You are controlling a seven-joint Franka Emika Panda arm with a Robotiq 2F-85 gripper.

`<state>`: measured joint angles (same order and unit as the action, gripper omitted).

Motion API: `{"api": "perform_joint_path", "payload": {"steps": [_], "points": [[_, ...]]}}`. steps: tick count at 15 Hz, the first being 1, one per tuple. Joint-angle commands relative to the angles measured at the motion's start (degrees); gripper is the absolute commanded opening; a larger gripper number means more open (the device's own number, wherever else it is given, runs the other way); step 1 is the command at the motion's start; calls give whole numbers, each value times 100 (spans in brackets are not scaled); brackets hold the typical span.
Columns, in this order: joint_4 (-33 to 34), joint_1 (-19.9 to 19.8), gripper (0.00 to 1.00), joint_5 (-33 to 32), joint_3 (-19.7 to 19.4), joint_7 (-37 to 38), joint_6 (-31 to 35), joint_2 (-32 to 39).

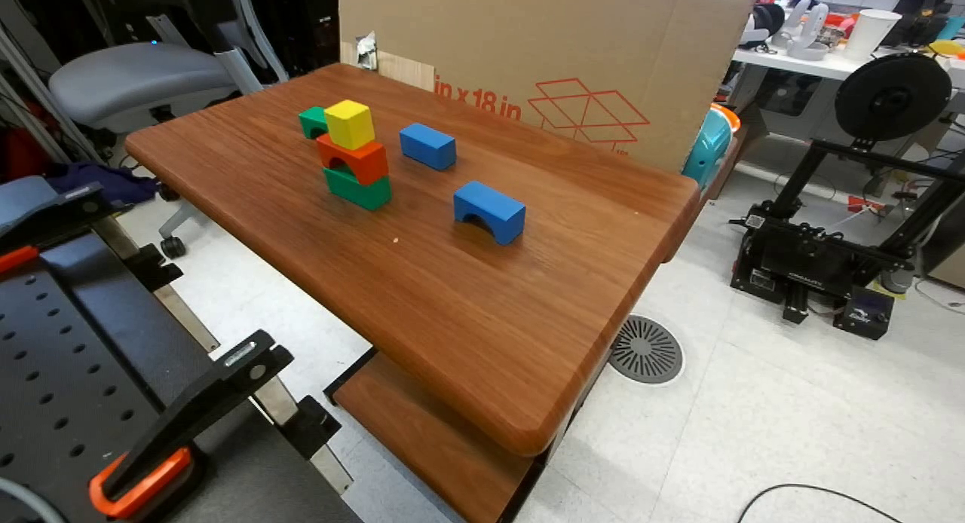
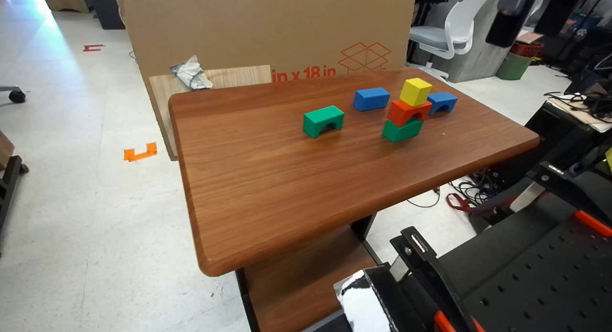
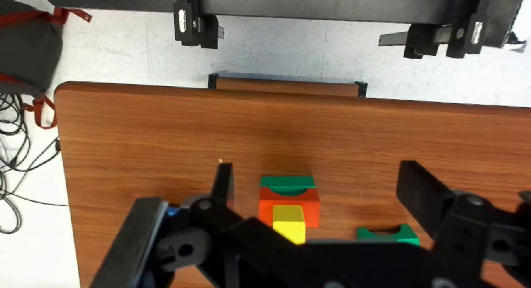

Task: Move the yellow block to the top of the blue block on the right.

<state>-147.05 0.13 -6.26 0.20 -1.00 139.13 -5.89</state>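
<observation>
Atop the red arch sits the yellow block; in an exterior view the blue arch lies at four o'clock from it. The gripper has its fingers wide apart.

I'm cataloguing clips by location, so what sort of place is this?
Probably a lab or workshop: what looks like a 3D printer stands on the floor, and a black-and-orange clamp sits by a perforated black plate.
</observation>
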Motion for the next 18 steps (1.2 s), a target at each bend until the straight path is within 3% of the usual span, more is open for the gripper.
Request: {"api": "perform_joint_path", "payload": {"steps": [1,10,18], "points": [[532,-77,100,-140,-75,-299,47,679],[1539,-184,100,245,-69,-934,-26,1957],[2075,-117,100,197,-16,-801,27,2579]]}}
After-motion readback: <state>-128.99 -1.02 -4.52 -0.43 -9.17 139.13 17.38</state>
